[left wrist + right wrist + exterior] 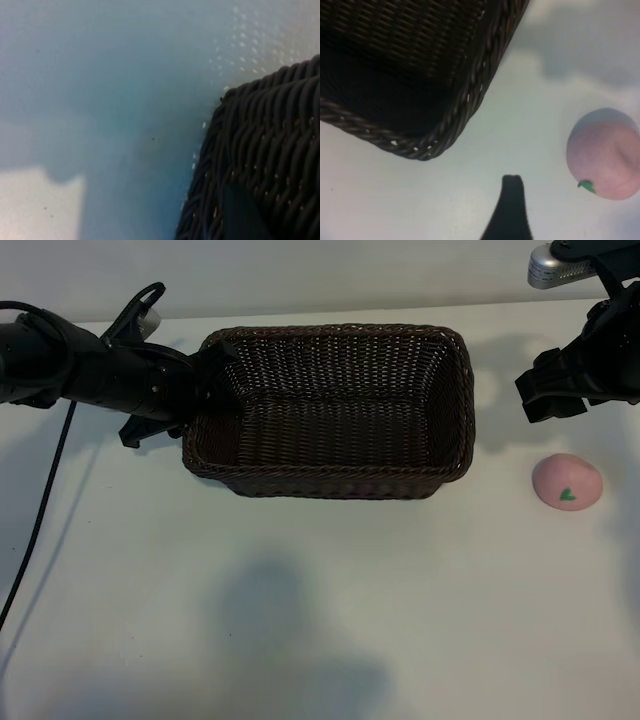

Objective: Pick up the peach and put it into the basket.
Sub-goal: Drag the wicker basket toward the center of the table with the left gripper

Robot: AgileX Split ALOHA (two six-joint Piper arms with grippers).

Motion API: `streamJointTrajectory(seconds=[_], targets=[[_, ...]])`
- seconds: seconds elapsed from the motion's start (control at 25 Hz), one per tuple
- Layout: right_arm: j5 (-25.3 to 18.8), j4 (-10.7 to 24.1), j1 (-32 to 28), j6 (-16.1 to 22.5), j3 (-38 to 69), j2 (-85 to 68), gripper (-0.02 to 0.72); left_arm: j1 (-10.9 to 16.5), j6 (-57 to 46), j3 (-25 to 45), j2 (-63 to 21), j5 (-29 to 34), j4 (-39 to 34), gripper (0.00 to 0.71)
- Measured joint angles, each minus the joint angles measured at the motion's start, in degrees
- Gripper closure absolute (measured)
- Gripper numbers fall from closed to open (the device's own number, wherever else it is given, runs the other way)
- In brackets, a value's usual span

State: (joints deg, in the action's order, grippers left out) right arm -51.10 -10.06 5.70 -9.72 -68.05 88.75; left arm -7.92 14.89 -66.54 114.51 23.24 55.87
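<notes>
Exterior view: the basket point(330, 410) sits upper centre on the white table point(300, 620), nothing inside it. The peach point(567, 482) lies at the right edge on the table, well apart from the basket — its green leaf mark faces the camera. The left gripper point(205, 385) is at the basket's left rim, its fingers half parted with the rim between them. The right gripper point(550, 395) hangs at upper right above the peach, fingers wide apart and holding nothing.

Left wrist view: the basket's woven corner point(265, 165) fills the lower right; one dark fingertip point(242, 215) overlaps it.

Right wrist view: basket corner point(445, 130) upper left, peach point(605, 155) at right — one fingertip point(510, 210) at bottom centre.
</notes>
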Motion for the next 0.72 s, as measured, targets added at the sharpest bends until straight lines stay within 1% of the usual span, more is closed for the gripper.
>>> streamJointTrajectory(seconds=[0.44, 0.48, 0.52, 0.6, 0.68, 0.72], targets=[[0.0, 0.0, 0.0, 0.0, 0.0, 0.0, 0.109, 0.0, 0.09, -0.1, 0.19, -0.07, 0.28, 0.376], [0.0, 0.0, 0.0, 0.0, 0.0, 0.0, 0.109, 0.0, 0.31, -0.1, 0.19, 0.05, 0.4, 0.364], [0.0, 0.0, 0.0, 0.0, 0.0, 0.0, 0.109, 0.0, 0.53, -0.17, 0.19, 0.2, 0.74, 0.33], [-0.12, 0.0, 0.0, 0.0, 0.0, 0.0, 0.109, 0.0, 1.02, -0.37, 0.19, 0.76, 1.19, 0.226], [-0.12, 0.0, 0.0, 0.0, 0.0, 0.0, 0.109, -0.04, 1.35, -0.37, -0.32, 1.19, 1.19, 0.1], [-0.12, 0.0, 0.0, 0.0, 0.0, 0.0, 0.109, -0.04, 1.67, -0.37, -0.77, 1.19, 1.19, 0.057]])
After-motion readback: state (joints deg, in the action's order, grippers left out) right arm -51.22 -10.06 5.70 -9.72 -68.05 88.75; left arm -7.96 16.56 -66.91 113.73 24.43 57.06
